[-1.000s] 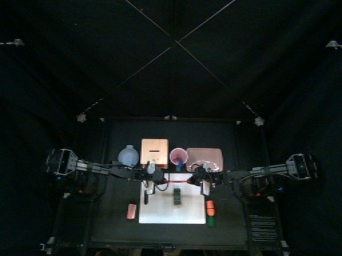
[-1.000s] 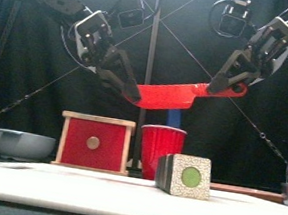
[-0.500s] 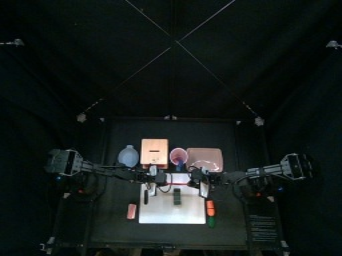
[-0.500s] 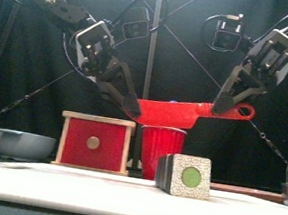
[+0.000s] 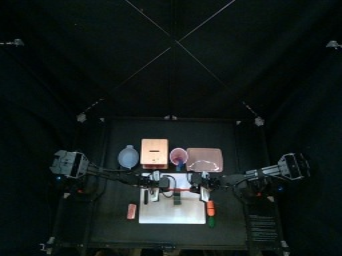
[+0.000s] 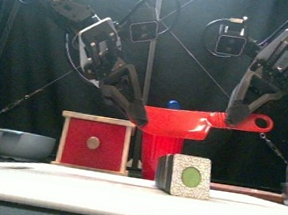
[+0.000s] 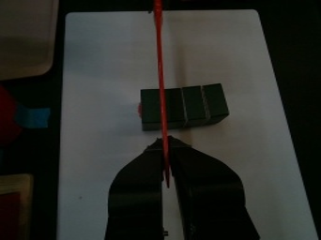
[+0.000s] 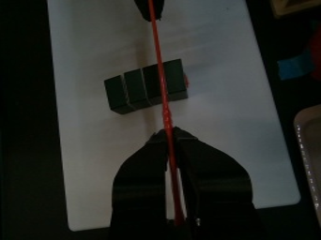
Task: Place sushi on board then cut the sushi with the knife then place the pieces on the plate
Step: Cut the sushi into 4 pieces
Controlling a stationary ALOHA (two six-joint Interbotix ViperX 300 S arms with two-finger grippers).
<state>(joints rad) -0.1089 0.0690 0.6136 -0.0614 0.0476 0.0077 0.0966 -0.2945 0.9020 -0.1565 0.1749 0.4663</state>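
Note:
A dark green sushi roll (image 6: 185, 175) (image 7: 185, 105) (image 8: 148, 87) lies on the white cutting board (image 6: 81, 187) (image 7: 238, 56) (image 5: 174, 205). A red toy knife (image 6: 185, 121) (image 7: 160, 56) (image 8: 157, 75) hangs level above it, crossing over the roll in both wrist views. My left gripper (image 6: 138, 117) (image 7: 164, 150) is shut on the knife's blade end. My right gripper (image 6: 246, 118) (image 8: 167, 141) is shut on its handle end, near the ring. The knife's lower edge is a little above the roll's top, apart from it.
Behind the board stand a wooden box with a red drawer front (image 6: 95, 143), a red cup (image 6: 159, 147) holding a blue knife (image 6: 175, 105), and a blue-grey bowl (image 6: 23, 144). The pink tray (image 5: 205, 157) lies at the back right. A small pink toy and an orange and green one flank the board.
Both grippers have come down with the red knife, which has been lowered a few centimetres towards the sushi roll. The roll has not moved.

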